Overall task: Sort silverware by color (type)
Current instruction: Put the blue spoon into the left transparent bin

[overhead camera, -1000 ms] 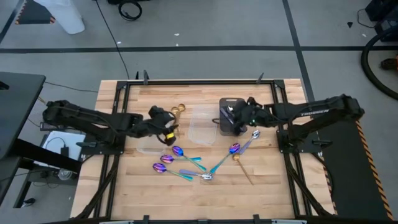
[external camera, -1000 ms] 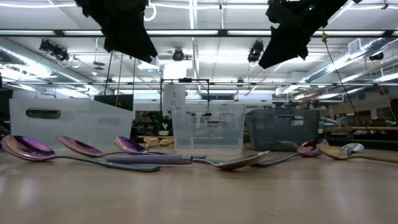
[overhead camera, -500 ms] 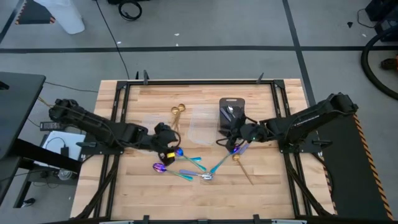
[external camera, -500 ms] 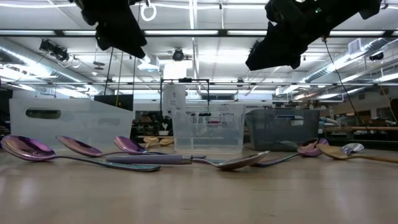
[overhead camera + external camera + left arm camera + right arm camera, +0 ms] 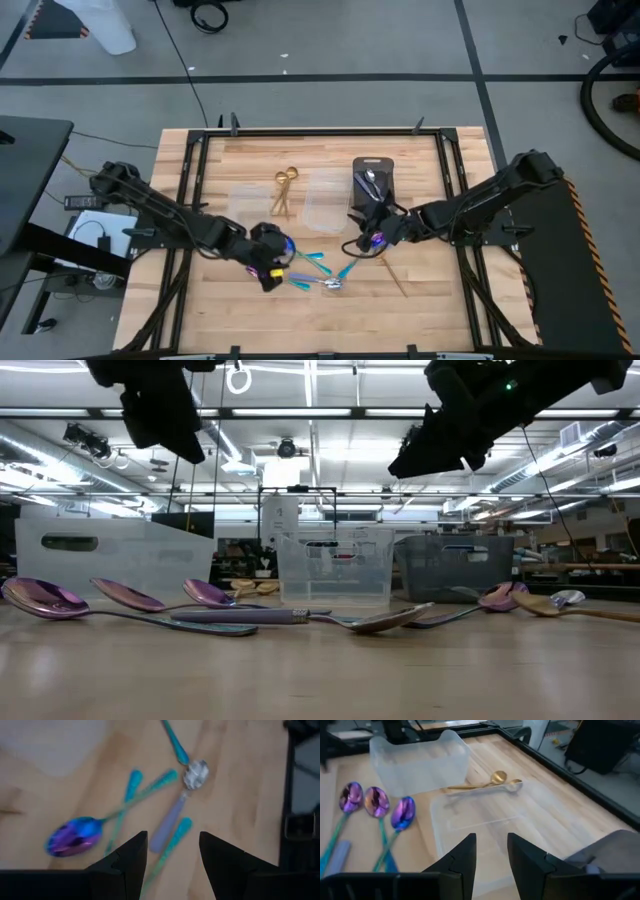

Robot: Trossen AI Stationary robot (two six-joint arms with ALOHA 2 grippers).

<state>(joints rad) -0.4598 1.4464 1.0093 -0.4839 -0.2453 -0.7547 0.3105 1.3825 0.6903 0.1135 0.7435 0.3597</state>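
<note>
Several iridescent purple-blue spoons with teal handles (image 5: 300, 258) lie loose on the wooden table near its middle. One shows in the left wrist view as a purple bowl (image 5: 75, 836), beside a silver-bowled spoon (image 5: 195, 771). Two gold spoons (image 5: 283, 188) lie farther back, seen also in the right wrist view (image 5: 490, 782). My left gripper (image 5: 270, 268) hangs open above the left end of the spoon cluster (image 5: 172, 852), holding nothing. My right gripper (image 5: 373, 240) hangs open above the cluster's right end (image 5: 491, 852), also holding nothing.
A dark grey tray (image 5: 372, 180) holding silver pieces stands at the back, right of centre. A clear tub (image 5: 420, 762) and a flat clear container (image 5: 495, 820) stand near the gold spoons. One gold spoon (image 5: 390, 272) lies near the right gripper. Bare wood lies along the near edge.
Both grippers have come from the containers at the back toward the table's near edge and downward, over the spoon cluster, the left tipping its fingers further down. The left has also turned. The spoons have stayed where they were.
</note>
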